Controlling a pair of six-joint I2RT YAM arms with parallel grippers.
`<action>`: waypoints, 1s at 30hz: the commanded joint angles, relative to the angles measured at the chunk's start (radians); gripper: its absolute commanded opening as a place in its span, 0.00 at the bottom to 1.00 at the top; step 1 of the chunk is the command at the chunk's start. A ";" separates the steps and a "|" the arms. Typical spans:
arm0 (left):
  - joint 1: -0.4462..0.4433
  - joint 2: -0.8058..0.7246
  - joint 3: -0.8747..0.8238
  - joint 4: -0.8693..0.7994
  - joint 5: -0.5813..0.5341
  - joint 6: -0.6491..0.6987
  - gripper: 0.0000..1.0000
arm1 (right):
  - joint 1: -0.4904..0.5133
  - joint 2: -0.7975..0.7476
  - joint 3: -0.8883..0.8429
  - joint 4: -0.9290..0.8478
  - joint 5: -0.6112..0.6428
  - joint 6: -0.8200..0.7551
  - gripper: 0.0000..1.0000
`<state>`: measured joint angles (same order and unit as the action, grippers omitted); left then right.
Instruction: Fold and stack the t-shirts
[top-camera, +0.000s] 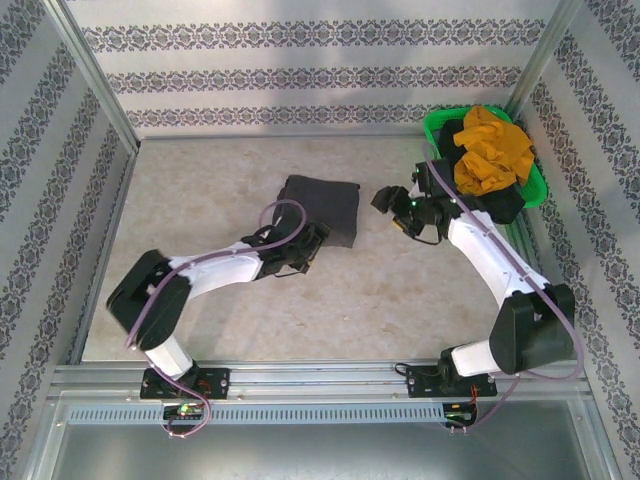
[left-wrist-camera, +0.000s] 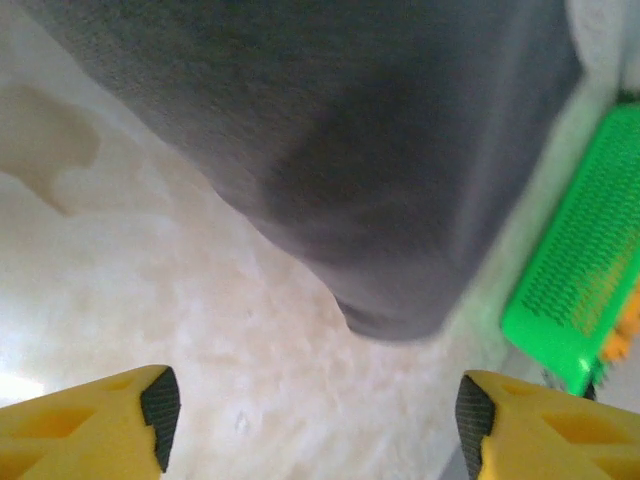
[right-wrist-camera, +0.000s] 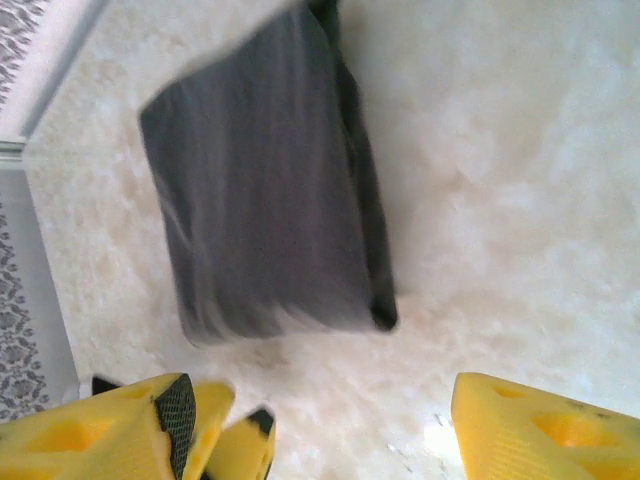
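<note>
**From above:** the left gripper (top-camera: 312, 248), jaws apart and empty, sits at the near edge of the folded charcoal-grey t-shirt (top-camera: 325, 205). A low sweep from there could well snag the hem and spoil the fold. The right gripper (top-camera: 395, 205), likewise spread and holding nothing, hangs just beside the cloth's right edge. The shirt lies as a compact rectangle in the middle of the table (top-camera: 200, 180). The mustard-orange t-shirt (top-camera: 492, 150) is heaped in the green basket (top-camera: 437, 125) at the far right corner, atop something dark. A grab there may lift both, or drag the basket along.

**Left wrist:** the yellow fingers (left-wrist-camera: 100, 420) stand wide with nothing between them. The charcoal-grey t-shirt's rounded corner lies close ahead, so a forward drift would probably ruck it. Its surface reads smooth and fine-knit, though blurred.

**Right wrist:** jaws spread and empty above bare table. A quick swing toward the basket could clip the bundle askew. The shirt shows smeared, a neat slab with layered edges stacked along its right side
</note>
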<state>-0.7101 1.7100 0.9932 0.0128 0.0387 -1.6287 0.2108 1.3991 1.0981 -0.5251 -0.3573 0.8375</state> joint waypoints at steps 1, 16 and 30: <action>-0.018 0.083 0.077 0.162 -0.156 -0.128 0.76 | -0.012 -0.060 -0.068 0.043 -0.037 0.010 0.69; 0.264 0.214 -0.020 0.412 -0.131 0.008 0.00 | -0.026 -0.220 -0.134 -0.061 -0.043 0.003 0.67; 1.000 0.323 0.160 0.290 0.383 0.576 0.00 | -0.030 -0.253 -0.159 -0.052 -0.069 -0.012 0.66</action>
<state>0.2550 1.9873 1.1145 0.3420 0.3103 -1.1889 0.1913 1.1580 0.9432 -0.5835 -0.4107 0.8371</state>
